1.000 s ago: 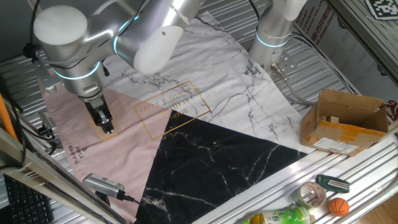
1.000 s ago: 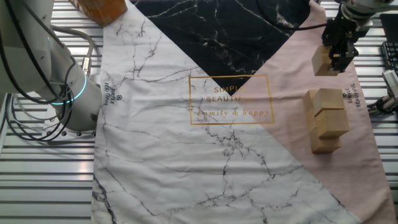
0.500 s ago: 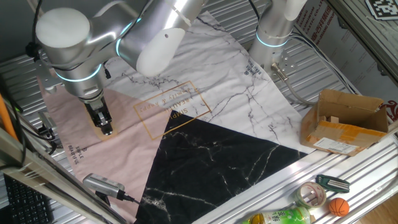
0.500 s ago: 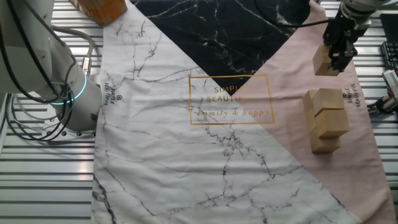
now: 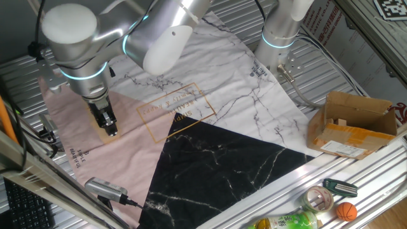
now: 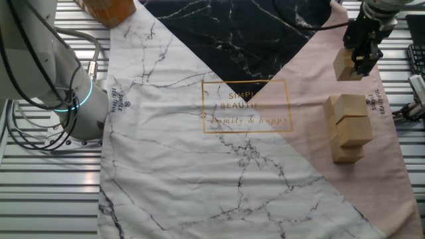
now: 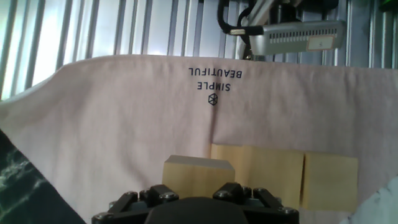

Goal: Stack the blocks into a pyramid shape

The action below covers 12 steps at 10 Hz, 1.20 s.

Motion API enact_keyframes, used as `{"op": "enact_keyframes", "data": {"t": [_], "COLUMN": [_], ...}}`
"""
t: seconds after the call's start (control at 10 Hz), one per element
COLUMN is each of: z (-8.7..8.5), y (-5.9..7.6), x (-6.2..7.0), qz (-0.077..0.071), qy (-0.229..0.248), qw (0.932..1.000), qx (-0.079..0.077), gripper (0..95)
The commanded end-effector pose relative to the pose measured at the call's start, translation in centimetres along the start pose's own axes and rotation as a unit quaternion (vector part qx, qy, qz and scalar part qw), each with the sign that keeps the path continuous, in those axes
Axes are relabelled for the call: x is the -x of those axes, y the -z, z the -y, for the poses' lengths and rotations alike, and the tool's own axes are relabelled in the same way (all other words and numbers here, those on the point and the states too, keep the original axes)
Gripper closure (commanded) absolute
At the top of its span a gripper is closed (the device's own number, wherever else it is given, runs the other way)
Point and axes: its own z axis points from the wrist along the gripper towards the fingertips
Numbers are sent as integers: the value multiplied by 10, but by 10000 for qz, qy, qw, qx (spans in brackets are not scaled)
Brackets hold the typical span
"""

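**Carried block on its way to the stack**

The step in hand looks like a carry: the gripper (image 6: 359, 58) is closed on one wooden block (image 6: 343, 64) and holds it above the pink corner of the cloth (image 6: 312, 93), apart from the rest. Going left to right in the other fixed view, the cloth runs from white marble print through a gold-framed logo to the pink section, where the stack of blocks (image 6: 346, 128) stands near the right edge, with the held block up beyond it. The stack has at least two layers, the upper blocks set slightly askew; the exact count is hard to tell from here. In the hand view the held block (image 7: 198, 177) sits between the fingers low in the frame, with a row of blocks (image 7: 285, 176) lying on the cloth just to its right.

As I judge it, the next move calls for bringing the block over the stack, squaring it with the blocks beneath, and lowering it gently so nothing slides.

The cloth covers a ribbed metal table (image 6: 53, 192). A second arm's base (image 6: 80, 99) stands at the left, and a cardboard box (image 5: 353, 124) rests at the table's far side.
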Motion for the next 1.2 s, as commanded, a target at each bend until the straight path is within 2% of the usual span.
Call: {"op": "enact_keyframes", "data": {"t": [0.1,0.5,0.8,1.2], "z": [1,0,1,17], "y": [1,1,3,2], "x": [-3,-1,7,16], "qz": [45,96,102,90], "qy": [-95,-173,-223,-119], "qw": [9999,9998,9996,9997], "qx": [-69,29,128,192], "gripper": [950,950,950,950]}}
